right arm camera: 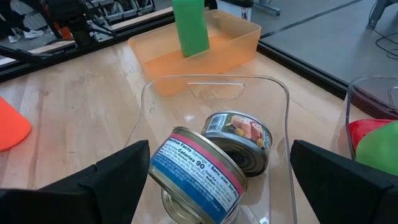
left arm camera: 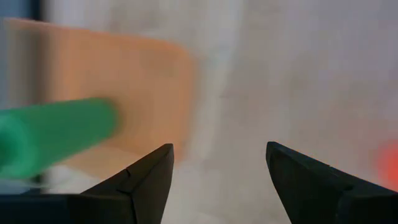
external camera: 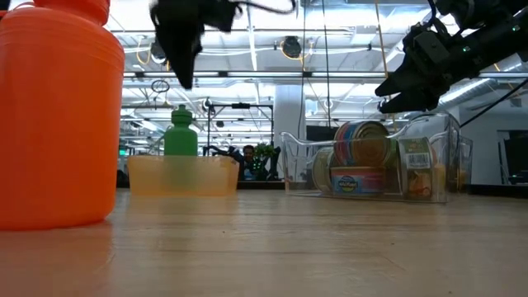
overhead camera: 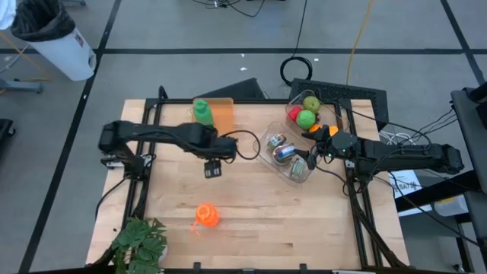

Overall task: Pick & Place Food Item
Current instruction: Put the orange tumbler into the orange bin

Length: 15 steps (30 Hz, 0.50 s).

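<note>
The right gripper point(right arm camera: 211, 180) hangs with jaws released over the cans point(right arm camera: 198, 174) in the clear bin point(overhead camera: 268, 157). The cans lie tilted and touching, so a jaw may slip or push one aside. The left gripper point(overhead camera: 212, 169), also released, waits at 9 o'clock of the bin.

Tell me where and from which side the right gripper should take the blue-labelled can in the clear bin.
Probably across the label wall, coming down from above. The blue-labelled can lies tilted on another can inside the clear bin, so its round side faces up and the bin walls block a sideways approach. The right gripper hovers open above it. The left gripper waits mid-table.
</note>
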### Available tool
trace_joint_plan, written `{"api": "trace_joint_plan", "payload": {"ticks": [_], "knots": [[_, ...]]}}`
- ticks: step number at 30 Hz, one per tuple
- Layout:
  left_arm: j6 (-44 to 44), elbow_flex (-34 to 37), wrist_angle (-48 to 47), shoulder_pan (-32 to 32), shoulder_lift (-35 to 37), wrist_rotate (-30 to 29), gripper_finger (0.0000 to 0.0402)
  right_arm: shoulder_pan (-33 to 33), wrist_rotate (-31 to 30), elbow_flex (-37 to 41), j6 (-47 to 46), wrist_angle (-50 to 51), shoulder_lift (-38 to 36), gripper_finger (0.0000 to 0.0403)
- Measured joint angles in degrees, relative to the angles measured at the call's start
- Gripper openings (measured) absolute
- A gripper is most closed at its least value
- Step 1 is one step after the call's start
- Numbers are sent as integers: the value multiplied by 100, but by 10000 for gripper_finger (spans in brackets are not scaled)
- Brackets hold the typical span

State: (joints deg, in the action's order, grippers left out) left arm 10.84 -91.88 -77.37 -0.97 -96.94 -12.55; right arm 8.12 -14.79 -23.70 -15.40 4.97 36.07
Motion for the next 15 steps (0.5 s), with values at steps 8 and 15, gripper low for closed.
{"api": "trace_joint_plan", "payload": {"ticks": [8, 15], "knots": [[-264, 0, -445, 146, -813, -896, 271, 0, -7, 0, 0, 0, -1, 368], [-1561, 0, -415, 126, -1147, -855, 271, 2, -9, 0, -10, -2, -2, 368]]}}
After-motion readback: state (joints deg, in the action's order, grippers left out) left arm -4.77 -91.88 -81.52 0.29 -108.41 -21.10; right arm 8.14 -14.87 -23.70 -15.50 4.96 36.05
